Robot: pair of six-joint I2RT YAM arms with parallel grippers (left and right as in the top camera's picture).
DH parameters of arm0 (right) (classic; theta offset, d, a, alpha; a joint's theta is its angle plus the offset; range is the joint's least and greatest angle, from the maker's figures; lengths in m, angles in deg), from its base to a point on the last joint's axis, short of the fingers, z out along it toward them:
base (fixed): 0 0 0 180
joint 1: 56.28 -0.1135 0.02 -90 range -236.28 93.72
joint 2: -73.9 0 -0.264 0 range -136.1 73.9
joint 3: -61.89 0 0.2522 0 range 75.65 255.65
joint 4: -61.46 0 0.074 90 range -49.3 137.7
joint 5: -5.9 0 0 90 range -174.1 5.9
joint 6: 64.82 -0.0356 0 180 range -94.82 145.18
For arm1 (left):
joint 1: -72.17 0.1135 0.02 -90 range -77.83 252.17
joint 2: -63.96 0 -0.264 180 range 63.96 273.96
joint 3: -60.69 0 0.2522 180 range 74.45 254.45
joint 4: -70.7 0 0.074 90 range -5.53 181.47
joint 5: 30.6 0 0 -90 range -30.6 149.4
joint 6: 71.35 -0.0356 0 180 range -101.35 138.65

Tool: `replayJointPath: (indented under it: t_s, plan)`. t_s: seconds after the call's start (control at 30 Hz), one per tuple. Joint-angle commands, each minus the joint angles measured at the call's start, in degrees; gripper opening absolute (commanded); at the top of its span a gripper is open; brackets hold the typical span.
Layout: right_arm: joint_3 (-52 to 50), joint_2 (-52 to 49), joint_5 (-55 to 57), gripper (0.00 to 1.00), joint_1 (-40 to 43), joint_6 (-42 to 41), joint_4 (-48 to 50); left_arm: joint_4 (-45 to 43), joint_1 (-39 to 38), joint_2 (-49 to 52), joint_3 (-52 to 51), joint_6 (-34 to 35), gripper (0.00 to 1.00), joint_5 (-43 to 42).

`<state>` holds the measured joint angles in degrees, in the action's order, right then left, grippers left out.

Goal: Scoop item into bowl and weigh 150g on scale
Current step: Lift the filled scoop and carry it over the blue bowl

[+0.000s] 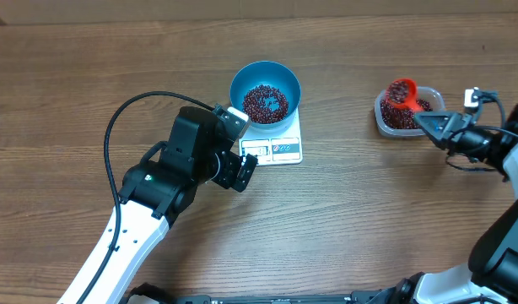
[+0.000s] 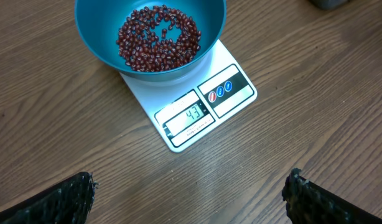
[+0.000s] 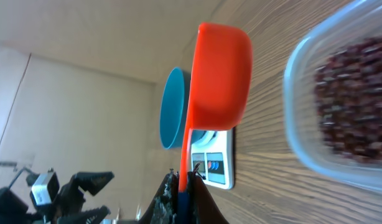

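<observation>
1. Blue bowl (image 1: 240,83) standing on the white scale (image 1: 286,135), about midway across the table; its rim overhangs the scale's far edge and leaves the near strip uncovered
2. Beans (image 1: 266,101), dark red-brown, lying as a loose layer across the bowl's bottom, well below the rim
3. Display (image 2: 188,117) on the uncovered strip, reading 43, with the buttons (image 2: 219,92) beside it; both are clear of the bowl's wall
4. Left gripper (image 2: 191,198), jaws spread fully wide and holding nothing, just off the scale's near left corner and not touching it; bare wood lies between its two fingertips and the scale's edge
5. Clear container (image 1: 379,115) of more beans, well apart to the right of the scale, with an open stretch of table (image 1: 352,211) between the two
6. Orange scoop (image 1: 402,91), its cup over the container's far left part in the overhead view; how high it rides above the rim cannot be told
7. Right gripper (image 1: 434,123), jaws closed tight on the scoop's handle, reaching in from the table's right side across the container's near right corner
8. The near half of the table is open wood, crossed only by the two arms
</observation>
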<state>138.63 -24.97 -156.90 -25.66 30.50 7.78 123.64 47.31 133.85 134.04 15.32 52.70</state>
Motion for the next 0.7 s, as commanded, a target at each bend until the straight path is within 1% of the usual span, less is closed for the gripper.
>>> replayJointPath:
  t_s: [0.0, 0.33, 0.43, 0.67]
  plan:
    - [0.0, -0.3, -2.1, 0.04, -3.3, 0.9, 0.2, -0.2, 0.1, 0.3, 0.0, 0.6, 0.99, -0.4]
    - [0.0, -0.3, -2.1, 0.04, -12.6, 0.0, 1.8, -0.2, 0.1, 0.3, 0.0, 0.6, 1.00, -0.4]
    - [0.0, -0.3, -1.7, 0.04, -14.8, -2.4, 4.2, -0.2, 0.1, 0.3, 0.0, 0.6, 1.00, -0.4]
    - [0.0, -0.3, 0.2, 0.04, -20.0, -10.9, 12.4, -0.2, 0.1, 0.3, 0.0, 0.6, 1.00, -0.4]
